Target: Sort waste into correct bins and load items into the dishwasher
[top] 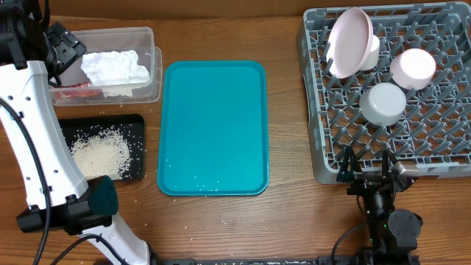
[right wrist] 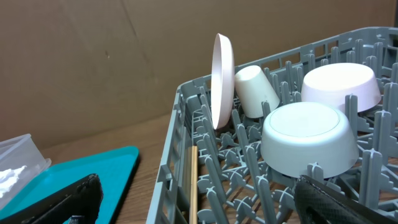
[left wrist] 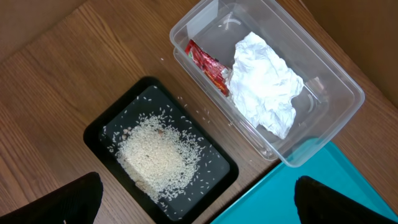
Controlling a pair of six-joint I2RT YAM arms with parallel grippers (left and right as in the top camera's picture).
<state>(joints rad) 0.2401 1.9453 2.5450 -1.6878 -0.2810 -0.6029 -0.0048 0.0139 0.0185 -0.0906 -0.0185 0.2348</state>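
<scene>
Both of my grippers stand wide and hold nothing. My left gripper (left wrist: 199, 208) hangs above the left part of the tabletop (top: 287, 221), looking down on the two bins. My right gripper (right wrist: 199, 205) sits low at the near edge of the grey dish rack (top: 315, 110), pointing in over its pegs.

The two bins lie one behind the other. One clear plastic tub (left wrist: 214, 22) holds one crumpled white napkin (left wrist: 264, 87) and one red sauce packet (left wrist: 208, 65), which lies along the tub's wall and touches the napkin. One shallow black tray (left wrist: 93, 132) just in front of the tub carries the rice (left wrist: 158, 155) in a single loose heap. Stray grains are scattered over the rest of that tray and on the wood around it. A few more specks lie near the front edge of the one teal serving tray (top: 213, 125), which otherwise carries nothing and lies between the bins and the rack.

Four dishes are in the rack. One larger white plate (right wrist: 222, 81) stands on edge among the pegs at the far corner. One small white cup (right wrist: 255, 90) leans upside down, touching the plate. One small white plate (right wrist: 341, 87), deep-sided, rests upside down to the right. One pale grey bowl (right wrist: 308, 140) rests upside down nearer to me.
</scene>
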